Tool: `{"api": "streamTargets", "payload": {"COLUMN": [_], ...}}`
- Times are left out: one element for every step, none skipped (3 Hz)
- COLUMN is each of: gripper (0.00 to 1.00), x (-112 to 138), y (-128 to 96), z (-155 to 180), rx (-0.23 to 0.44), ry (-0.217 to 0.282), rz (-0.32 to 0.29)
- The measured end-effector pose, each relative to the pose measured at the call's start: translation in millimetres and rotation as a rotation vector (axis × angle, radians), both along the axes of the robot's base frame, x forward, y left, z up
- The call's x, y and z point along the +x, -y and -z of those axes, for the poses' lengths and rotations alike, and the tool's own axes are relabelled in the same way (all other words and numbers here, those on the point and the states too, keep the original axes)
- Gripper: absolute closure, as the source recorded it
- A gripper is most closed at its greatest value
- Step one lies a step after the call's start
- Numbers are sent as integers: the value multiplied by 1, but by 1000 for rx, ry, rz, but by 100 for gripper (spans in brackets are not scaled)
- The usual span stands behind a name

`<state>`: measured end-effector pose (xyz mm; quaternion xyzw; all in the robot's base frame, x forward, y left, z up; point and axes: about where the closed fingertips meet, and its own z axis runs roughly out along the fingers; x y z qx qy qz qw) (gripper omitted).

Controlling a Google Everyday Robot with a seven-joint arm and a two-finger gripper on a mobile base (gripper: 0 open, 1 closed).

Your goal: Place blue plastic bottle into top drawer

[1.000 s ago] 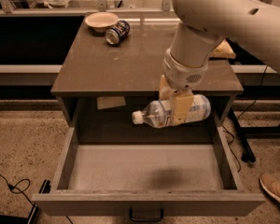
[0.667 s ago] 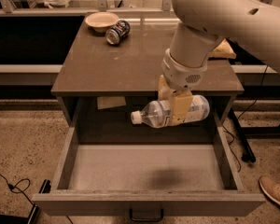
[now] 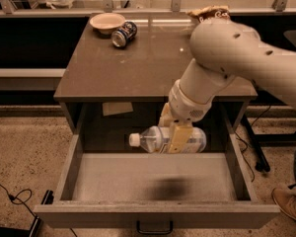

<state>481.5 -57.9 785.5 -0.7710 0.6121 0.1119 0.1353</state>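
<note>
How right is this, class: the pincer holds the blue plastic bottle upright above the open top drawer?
One detail is wrong. The camera view shows the blue plastic bottle lying on its side, not upright. The pincer does hold it above the open top drawer.

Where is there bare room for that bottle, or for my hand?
The floor of the top drawer is bare, wall to wall, up to the front panel. The gripper holds the blue plastic bottle sideways over its back edge, so that strip is crowded. The countertop is free in front; the bowl and can sit at its back left.
</note>
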Motion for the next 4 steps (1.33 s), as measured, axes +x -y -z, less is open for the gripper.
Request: {"api": "streamTargets", "payload": {"gripper": [100, 100, 100, 100], "x": [-12, -18, -17, -20], "y": [-33, -47, -48, -62], "z": [47, 63, 63, 97], "rx": [86, 123, 124, 76], "ry": [-6, -9, -5, -14], "rz": [20, 19, 19, -8]}}
